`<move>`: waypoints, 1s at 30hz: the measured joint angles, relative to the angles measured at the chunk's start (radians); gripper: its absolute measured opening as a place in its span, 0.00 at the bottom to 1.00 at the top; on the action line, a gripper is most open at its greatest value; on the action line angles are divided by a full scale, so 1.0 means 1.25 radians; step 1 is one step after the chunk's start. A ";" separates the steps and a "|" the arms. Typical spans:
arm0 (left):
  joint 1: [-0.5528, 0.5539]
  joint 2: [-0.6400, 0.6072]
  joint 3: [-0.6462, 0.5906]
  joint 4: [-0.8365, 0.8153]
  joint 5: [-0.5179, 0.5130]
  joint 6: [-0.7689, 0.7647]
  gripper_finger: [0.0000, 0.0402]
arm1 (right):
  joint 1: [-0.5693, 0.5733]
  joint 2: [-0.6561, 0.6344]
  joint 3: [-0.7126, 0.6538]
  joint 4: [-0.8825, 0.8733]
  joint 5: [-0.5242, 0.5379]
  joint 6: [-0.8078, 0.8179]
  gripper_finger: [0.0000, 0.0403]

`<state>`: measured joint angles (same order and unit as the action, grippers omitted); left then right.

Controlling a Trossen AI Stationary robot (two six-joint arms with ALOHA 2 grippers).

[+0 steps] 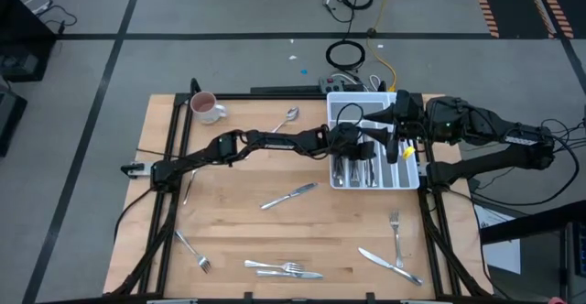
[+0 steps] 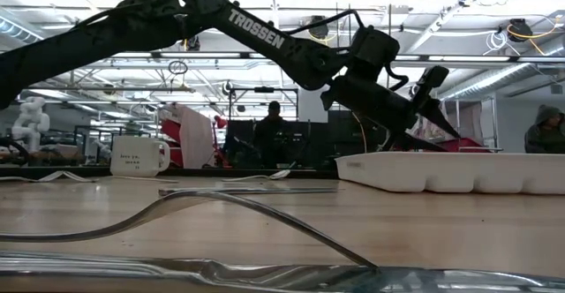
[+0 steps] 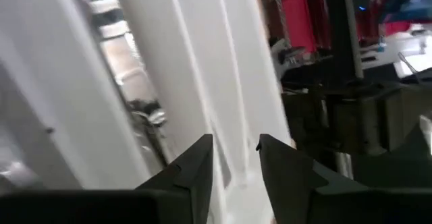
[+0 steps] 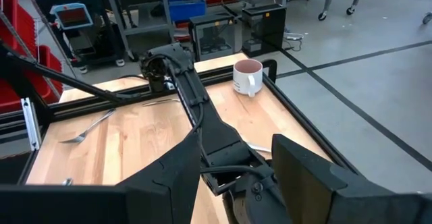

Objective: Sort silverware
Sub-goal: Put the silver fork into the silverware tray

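Pale wood made up the desk [image 1: 238, 208], and on it lay the silverware still to be sorted: a spoon [image 1: 287, 117] near the back edge, a knife [image 1: 288, 196] near the middle, a fork [image 1: 193, 252] toward the front left, a fork and knife pair [image 1: 284, 269] at the front centre, and another fork [image 1: 396, 228] and knife [image 1: 388, 264] at the front right. A white cutlery tray [image 1: 410, 179] sat at the right rear of the desk, already holding several pieces in its compartments. The left arm stretched across the desk so that the left end effector [image 1: 359, 148] hung just over the tray; its wrist view showed the two dark fingers [image 3: 196, 170] parted with nothing between them, white tray walls close beneath. The right end effector [image 1: 400, 121] waited over the tray's far side, its fingers partly open and empty in its own wrist view. A white mug [image 1: 206, 108] stood at the back left corner. The step in hand looked like the release of a piece into the tray. The next move would likely call for lifting the left arm clear of the tray walls, then reaching for one of the loose pieces on the desk, the nearby central knife being a fair candidate, gripped across its thin handle flat against the wood.
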<state>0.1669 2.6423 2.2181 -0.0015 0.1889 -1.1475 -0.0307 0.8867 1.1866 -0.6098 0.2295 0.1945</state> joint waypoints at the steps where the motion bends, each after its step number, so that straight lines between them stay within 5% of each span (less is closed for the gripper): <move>1: 0.000 -0.005 0.001 0.001 0.015 -0.001 0.32 | 0.000 0.000 0.000 0.000 0.000 -0.002 0.42; 11: 0.000 -0.094 0.103 0.027 0.183 0.076 0.31 | 0.000 -0.057 0.000 0.020 0.000 -0.024 0.42; 16: 0.006 -0.225 0.101 -0.294 0.259 0.301 0.31 | 0.000 -0.112 0.000 0.020 0.000 -0.021 0.42; 18: 0.001 -0.296 0.103 -0.548 0.171 0.462 0.31 | 0.000 -0.128 0.000 0.020 0.000 -0.019 0.42; 20: -0.017 -0.353 0.105 -0.791 -0.028 0.565 0.31 | 0.000 -0.144 0.000 0.019 0.001 -0.014 0.42; 24: -0.057 -0.415 0.102 -1.157 -0.388 0.548 0.31 | 0.000 -0.158 0.001 0.019 0.002 -0.005 0.42; 26: -0.071 -0.437 0.102 -1.265 -0.433 0.473 0.31 | 0.000 -0.158 0.001 0.019 0.002 -0.004 0.42; 30: -0.111 -0.486 0.019 -1.259 -0.468 0.371 0.31 | 0.000 -0.148 0.001 0.018 0.004 0.000 0.42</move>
<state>0.0277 2.0349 2.2418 -1.5753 -0.3966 -0.6842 -0.0307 0.7013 1.1873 -0.5869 0.2346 0.1942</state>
